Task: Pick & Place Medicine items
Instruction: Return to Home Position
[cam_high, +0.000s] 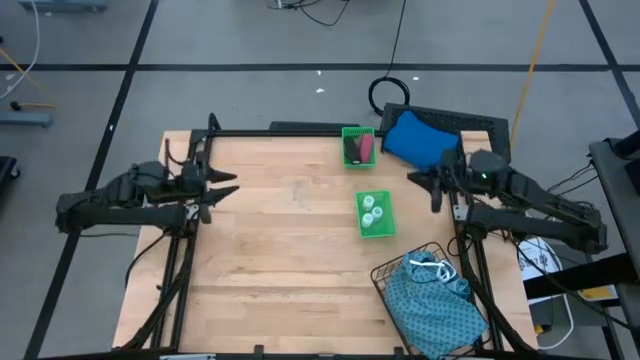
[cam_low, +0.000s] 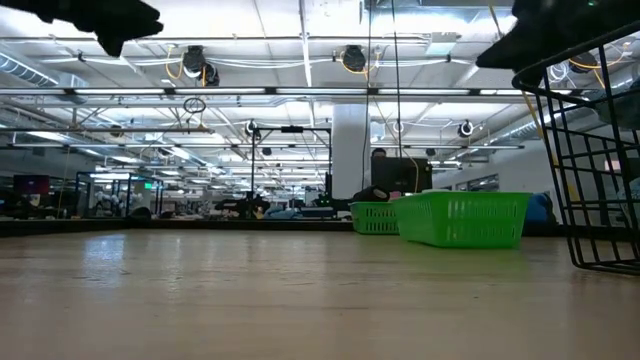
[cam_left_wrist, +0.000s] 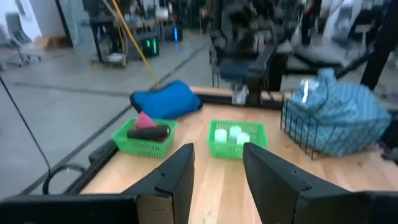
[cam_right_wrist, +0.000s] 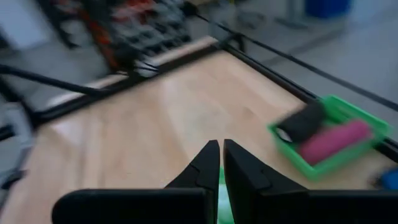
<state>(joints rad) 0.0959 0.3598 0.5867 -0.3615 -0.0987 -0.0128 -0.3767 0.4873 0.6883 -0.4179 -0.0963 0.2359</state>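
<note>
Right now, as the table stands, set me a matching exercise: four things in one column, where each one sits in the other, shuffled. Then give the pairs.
Things:
1. pink roll
2. white vials
3. teal patterned cloth
4. blue pouch

Places:
A. in the wire basket
B. at the table's corner, beside the edge bin
C. in the green bin nearer the table's middle
D. in the green bin at the table's edge, next to a black roll

Pairs: 1-D, 2-C, 3-A, 4-B
</note>
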